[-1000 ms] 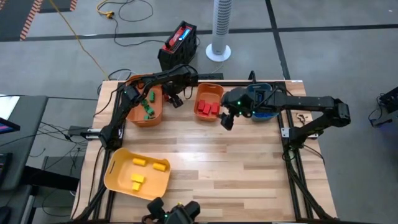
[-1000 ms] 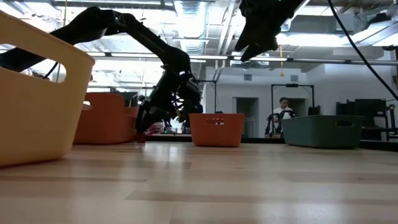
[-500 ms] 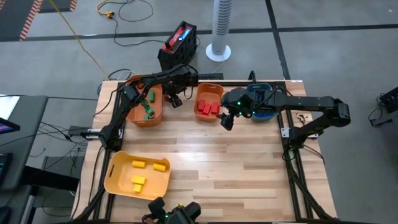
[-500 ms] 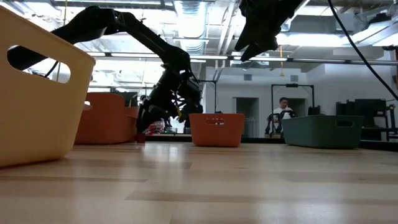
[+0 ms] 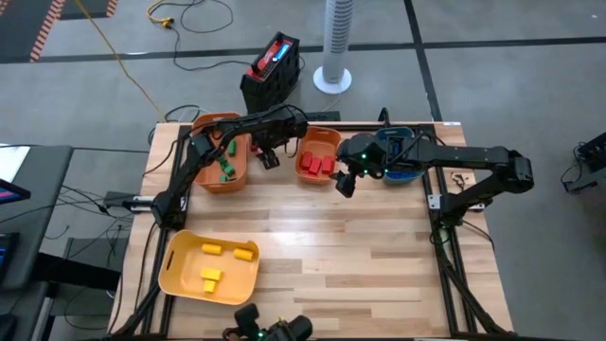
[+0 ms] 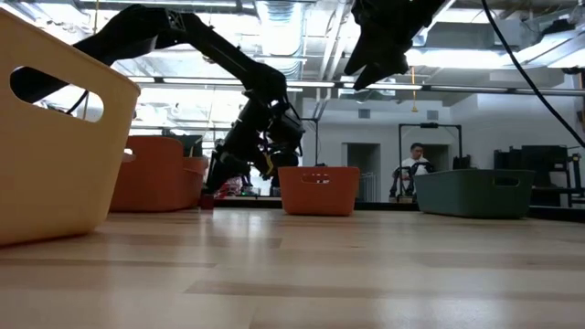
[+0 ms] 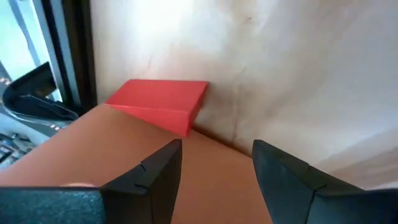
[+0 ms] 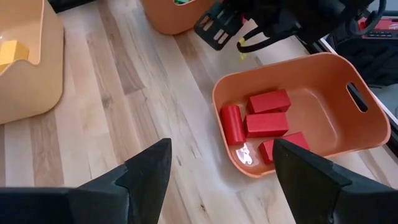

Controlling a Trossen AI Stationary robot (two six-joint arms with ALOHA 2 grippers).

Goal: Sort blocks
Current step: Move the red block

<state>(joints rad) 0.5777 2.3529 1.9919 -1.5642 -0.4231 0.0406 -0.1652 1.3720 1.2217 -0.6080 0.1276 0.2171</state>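
Left tool (image 5: 269,156) hangs low at the far side of the wooden table (image 5: 322,246), in the gap between the two orange plastic bins, its two dark fingers (image 7: 155,180) parted and holding nothing. Just past those fingers a small red plastic block (image 7: 158,107) lies on the table against the wall of the larger orange plastic bin (image 5: 223,163), which holds a few small green plastic blocks (image 5: 226,166). In the low view this same tool (image 6: 212,187) reaches down nearly to the tabletop with the red block (image 6: 207,201) right below it.

Right tool (image 5: 346,182) hovers well above the table, just to the near right of the smaller orange plastic bin (image 5: 305,142), its fingers (image 8: 146,168) spread wide and empty. That bin (image 8: 367,127) holds several red plastic blocks (image 8: 266,123), one of them a short cylinder. Beside it to the right, under the right arm, sits a teal plastic bin (image 5: 402,173).

At the near left corner of the table a yellow plastic bin (image 5: 180,275) holds four yellow plastic blocks (image 5: 210,278). Beyond the table, a person (image 6: 416,169) shows far off in the room.
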